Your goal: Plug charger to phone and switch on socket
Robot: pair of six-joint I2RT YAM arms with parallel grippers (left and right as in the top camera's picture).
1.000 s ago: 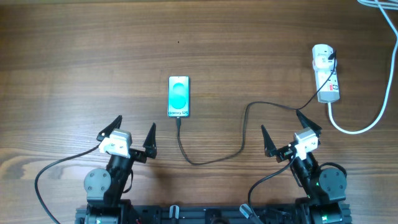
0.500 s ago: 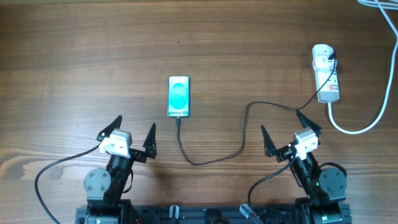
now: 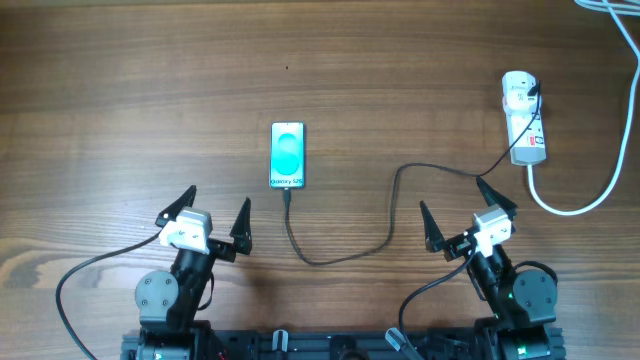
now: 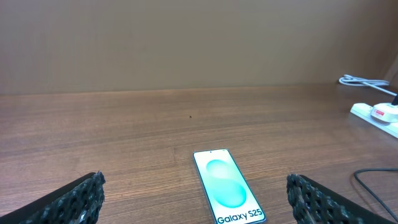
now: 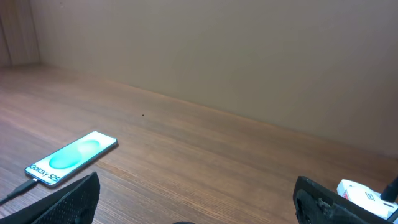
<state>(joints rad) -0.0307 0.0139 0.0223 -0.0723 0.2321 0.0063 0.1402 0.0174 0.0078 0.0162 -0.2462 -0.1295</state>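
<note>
The phone (image 3: 287, 155) lies flat mid-table with its teal-and-white screen up; it also shows in the left wrist view (image 4: 227, 194) and the right wrist view (image 5: 71, 158). The thin black charger cable (image 3: 345, 254) runs from the phone's near end, where its plug tip sits against the edge, in a loop to the black plug on the white socket strip (image 3: 523, 130) at the far right. My left gripper (image 3: 214, 214) is open and empty, just near-left of the phone. My right gripper (image 3: 464, 210) is open and empty, near the cable's right stretch.
A thick white cord (image 3: 590, 205) trails from the socket strip toward the right table edge and curls up to the far right corner. The strip also shows in the left wrist view (image 4: 376, 114). The rest is bare wooden tabletop (image 3: 120, 90).
</note>
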